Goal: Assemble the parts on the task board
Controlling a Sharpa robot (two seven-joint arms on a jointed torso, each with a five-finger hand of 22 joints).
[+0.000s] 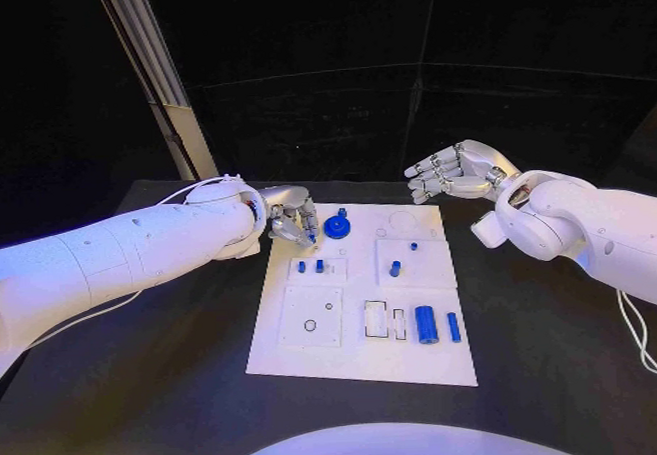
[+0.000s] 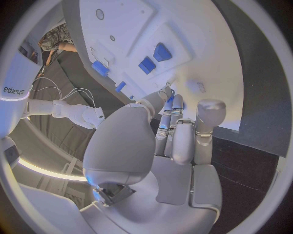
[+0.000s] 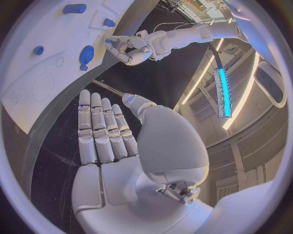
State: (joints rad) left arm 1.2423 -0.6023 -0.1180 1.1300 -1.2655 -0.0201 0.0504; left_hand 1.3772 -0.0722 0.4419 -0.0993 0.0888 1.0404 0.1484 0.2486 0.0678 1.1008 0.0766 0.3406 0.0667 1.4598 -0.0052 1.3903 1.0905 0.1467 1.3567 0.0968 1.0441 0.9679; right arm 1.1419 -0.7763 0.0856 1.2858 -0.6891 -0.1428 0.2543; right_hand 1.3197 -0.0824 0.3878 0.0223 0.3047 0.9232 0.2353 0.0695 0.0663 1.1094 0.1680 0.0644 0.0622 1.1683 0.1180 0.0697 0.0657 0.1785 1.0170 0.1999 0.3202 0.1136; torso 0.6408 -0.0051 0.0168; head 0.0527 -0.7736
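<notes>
The white task board [image 1: 359, 354] lies in the middle of the black table. My left hand [image 1: 289, 221] hovers over its far left corner, fingers drawn together, pinching what looks like a small blue part [image 2: 175, 102]. A round blue part [image 1: 337, 226] sits on the board just beside that hand. Four small blue pegs [image 1: 311, 266] stand mid-board. A blue cylinder [image 1: 426, 324] and a thin blue bar [image 1: 453, 326] lie at the near right. My right hand [image 1: 457, 171] hangs raised beyond the far right corner, fingers side by side, holding nothing.
The board carries round and rectangular recesses, among them a ring outline [image 1: 402, 222] at its far right and a square plate with a hole [image 1: 312, 316] at its near left. Bare black table [image 1: 147, 394] surrounds the board. A slanted pale post [image 1: 166, 93] stands behind the table.
</notes>
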